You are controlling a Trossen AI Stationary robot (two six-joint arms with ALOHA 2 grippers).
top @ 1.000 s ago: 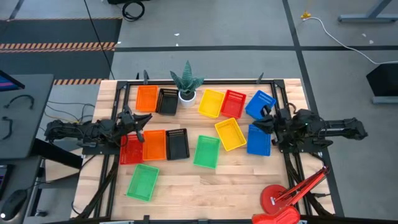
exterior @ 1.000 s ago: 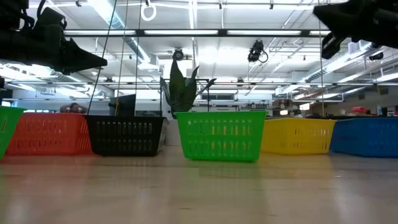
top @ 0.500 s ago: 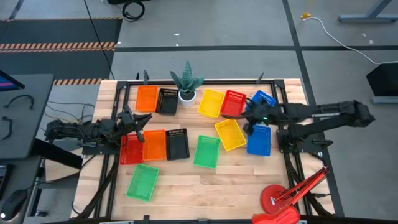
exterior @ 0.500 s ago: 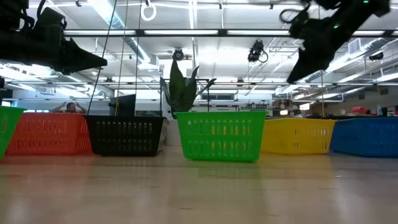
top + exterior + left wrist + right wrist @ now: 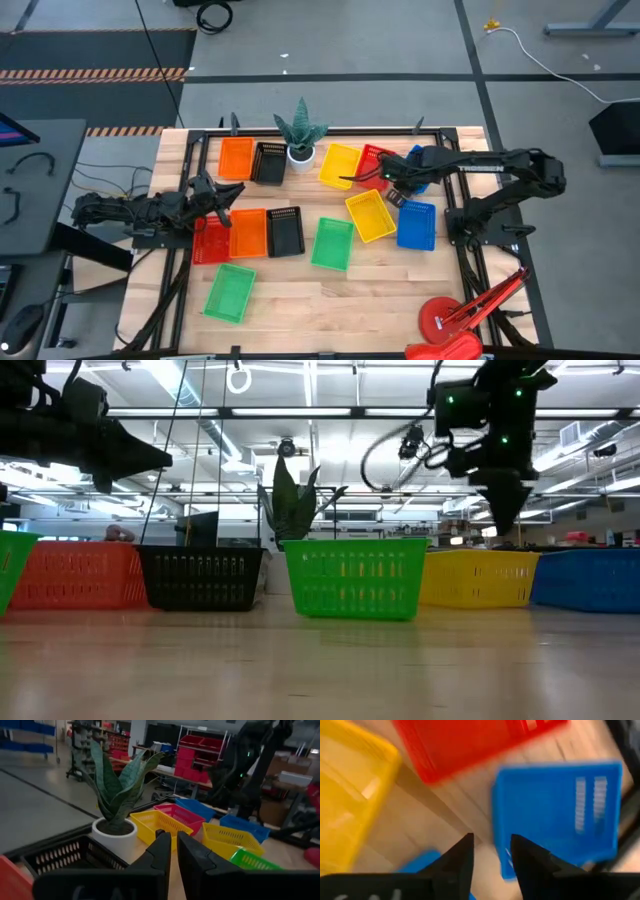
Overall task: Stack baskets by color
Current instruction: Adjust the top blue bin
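Coloured mesh baskets lie flat on the wooden table. At the far side lie orange (image 5: 236, 157), black (image 5: 268, 162), yellow (image 5: 340, 165), red (image 5: 375, 163) and blue (image 5: 424, 158). Nearer lie red (image 5: 211, 240), orange (image 5: 248, 232), black (image 5: 286, 231), green (image 5: 332, 243), yellow (image 5: 370, 215) and blue (image 5: 416, 224), with a green one (image 5: 230, 292) nearest. My right gripper (image 5: 492, 845) hangs open, pointing down above the wood between the far blue (image 5: 560, 815), red (image 5: 470, 745) and yellow (image 5: 350, 795) baskets. My left gripper (image 5: 174, 837) waits level at the left edge, with only a narrow gap between its fingers.
A white pot with a spiky green plant (image 5: 300, 138) stands at the far edge between the black and yellow baskets. A red clamp lamp (image 5: 455, 322) lies at the near right corner. Black frame rails (image 5: 196, 170) run along the table's sides. Bare wood (image 5: 330, 300) lies along the near edge.
My right gripper has swung from the table's right edge toward the middle, out over the far blue and red baskets, and has tipped from level to pointing steeply down. My left gripper has rolled a little in place. No basket has moved.
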